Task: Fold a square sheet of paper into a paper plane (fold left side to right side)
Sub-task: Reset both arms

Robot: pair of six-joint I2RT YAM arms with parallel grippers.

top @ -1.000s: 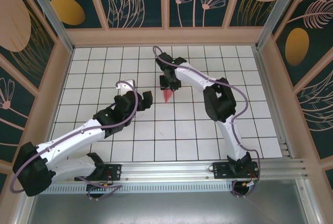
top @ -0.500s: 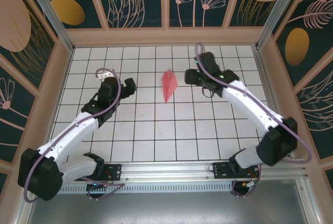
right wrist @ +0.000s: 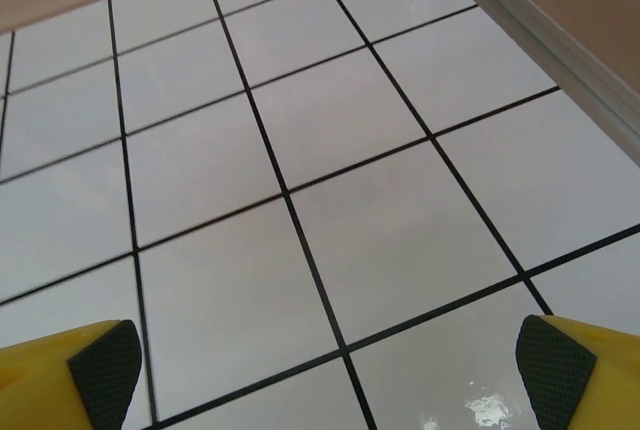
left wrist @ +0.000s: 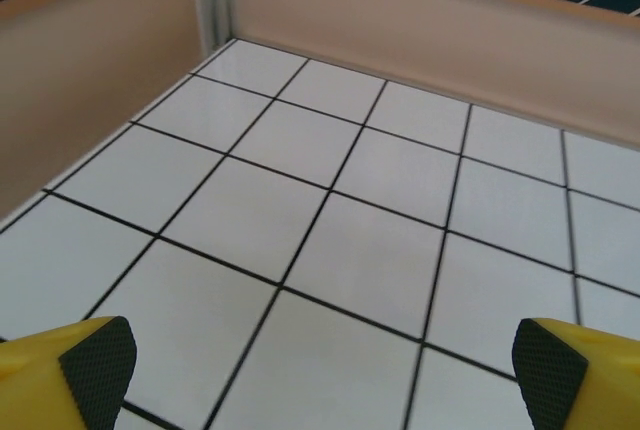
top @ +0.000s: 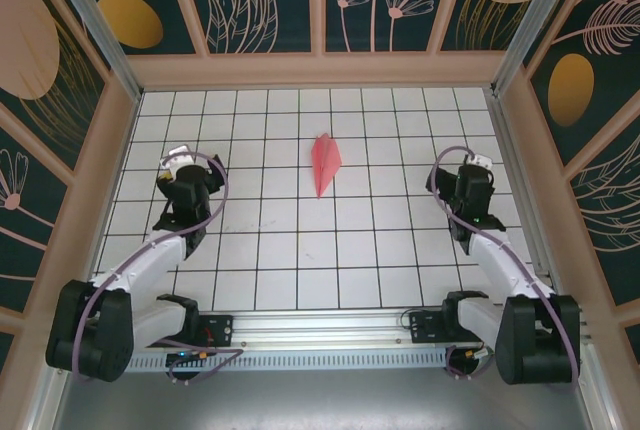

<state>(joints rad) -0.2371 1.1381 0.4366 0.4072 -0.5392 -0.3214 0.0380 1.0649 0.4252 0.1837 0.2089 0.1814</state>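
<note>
1. The pink-red paper is no longer a flat square. It lies on the white gridded worktop (top: 380,250) as a slim, pointed paper plane (top: 324,162) with a crease line down its length, so the folding looks finished.
2. As far as the overhead view shows, nothing is left to fold. At most the arms need to settle. Whether the wings are even is too small to tell.
3. The paper plane rests freely in the middle of the worktop, towards the far wall. Its sharp tip points back towards the arm bases and its broader end faces away.
4. The left end effector (top: 183,178) sits near the left edge of the worktop, well apart from the paper plane. Its wrist view shows the left end effector (left wrist: 320,362) spread wide, with bare tiles between its yellow fingers.
5. The right end effector (top: 472,182) sits near the right edge, also well apart from the paper plane. Its own view shows the right end effector (right wrist: 320,365) spread wide too, pinching nothing.
6. The paper plane therefore lies between the two end effectors, a little farther from the bases than either, and touches neither.
</note>
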